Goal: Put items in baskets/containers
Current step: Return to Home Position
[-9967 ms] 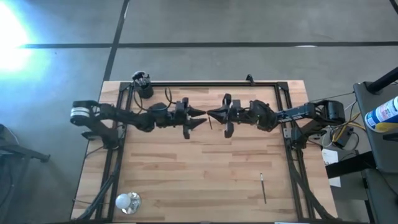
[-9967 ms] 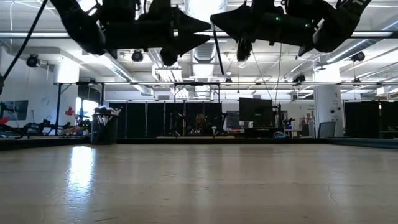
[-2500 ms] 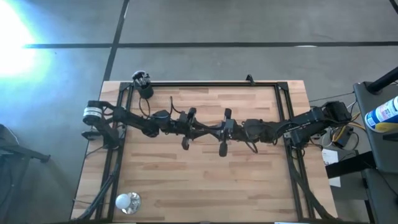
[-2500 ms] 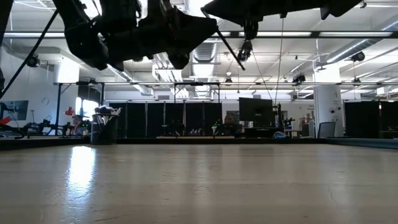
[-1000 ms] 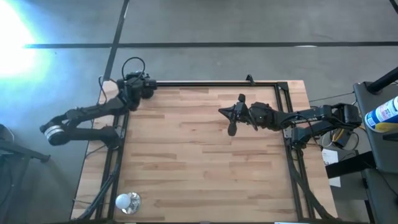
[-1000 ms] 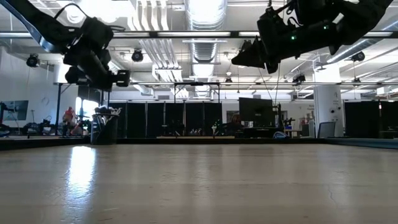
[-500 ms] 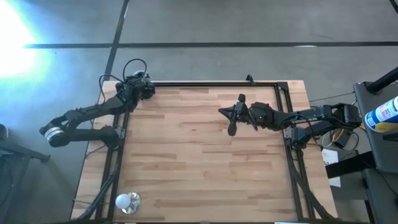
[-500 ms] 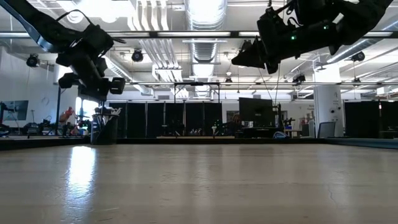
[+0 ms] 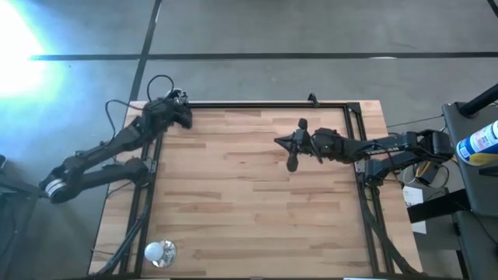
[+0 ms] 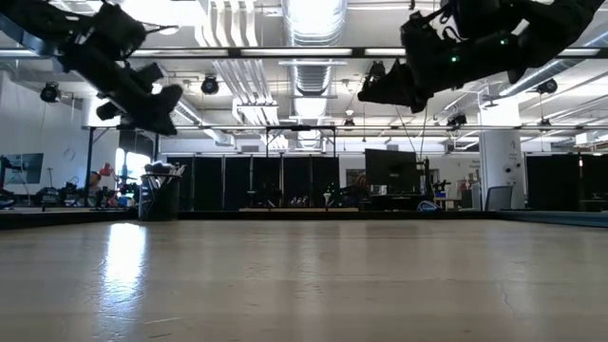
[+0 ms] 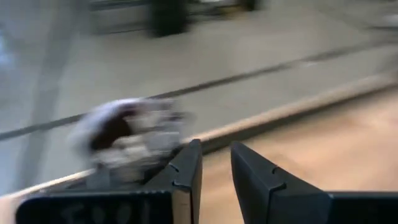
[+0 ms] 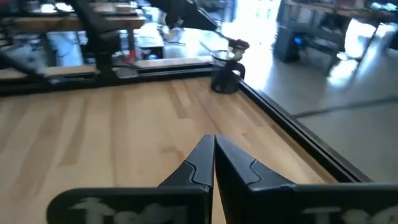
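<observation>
The black cup [image 10: 160, 198] stands at the table's far left corner with several brushes [image 10: 161, 169] sticking out of its top. It also shows in the right wrist view, cup [image 12: 224, 78], brushes [image 12: 235, 46]. In the high view my left gripper [image 9: 185, 118] hides most of it. My left gripper [image 10: 169, 96] hangs in the air just above and beside the cup, fingers [image 11: 190, 167] a narrow gap apart with nothing between them; the cup [image 11: 121, 144] is blurred there. My right gripper [image 9: 278, 141] waits above the table's far middle, shut and empty [image 12: 213, 157].
A shiny whitish round object [image 9: 159, 251] lies at the near left corner. A black frame rail [image 9: 264, 104] runs along the far edge. Bare wood [image 9: 249, 210] fills the middle and near part of the table. No loose brush shows on it.
My left arm has swung its elbow and base end out toward the table's near left, while its gripper has moved from the table's far middle to the cup at the far left corner, coming down a little. My right arm has drawn back a little and come down.
</observation>
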`<state>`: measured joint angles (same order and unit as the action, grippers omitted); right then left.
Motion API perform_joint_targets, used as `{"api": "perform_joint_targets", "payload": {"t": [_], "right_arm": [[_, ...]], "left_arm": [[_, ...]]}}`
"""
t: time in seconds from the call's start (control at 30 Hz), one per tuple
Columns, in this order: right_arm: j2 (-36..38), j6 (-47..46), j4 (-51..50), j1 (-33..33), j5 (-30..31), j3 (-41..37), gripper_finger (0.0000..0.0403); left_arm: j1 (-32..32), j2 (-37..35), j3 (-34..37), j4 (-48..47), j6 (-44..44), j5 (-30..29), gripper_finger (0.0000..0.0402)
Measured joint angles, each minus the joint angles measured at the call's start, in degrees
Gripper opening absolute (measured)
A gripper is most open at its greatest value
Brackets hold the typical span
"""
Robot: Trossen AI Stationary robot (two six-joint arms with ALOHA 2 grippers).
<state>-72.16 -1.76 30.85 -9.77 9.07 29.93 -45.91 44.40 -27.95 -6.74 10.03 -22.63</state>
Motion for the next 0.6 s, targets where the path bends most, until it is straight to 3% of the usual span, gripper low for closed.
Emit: {"api": "perform_joint_targets", "payload": {"t": [0.17,0.27,0.43,0.6], "right_arm": [[4.9,4.2,-0.2,0.0,-5.1,-3.4,0.0008],[8.6,5.0,0.3,0.0,-7.2,-7.3,0.0008],[16.1,3.9,4.5,0.0,-13.0,-15.6,0.0008],[26.9,3.7,4.9,0.0,-17.7,-21.8,0.0008]], "left_arm": [[2.2,-6.4,4.3,6.9,-2.8,22.3,0.0066],[4.3,-9.8,9.5,16.7,-2.2,31.0,0.0043],[7.0,-13.9,17.8,30.6,-1.0,34.4,0.0004],[7.6,-17.2,21.4,32.7,-0.9,36.4,0.0001]]}}
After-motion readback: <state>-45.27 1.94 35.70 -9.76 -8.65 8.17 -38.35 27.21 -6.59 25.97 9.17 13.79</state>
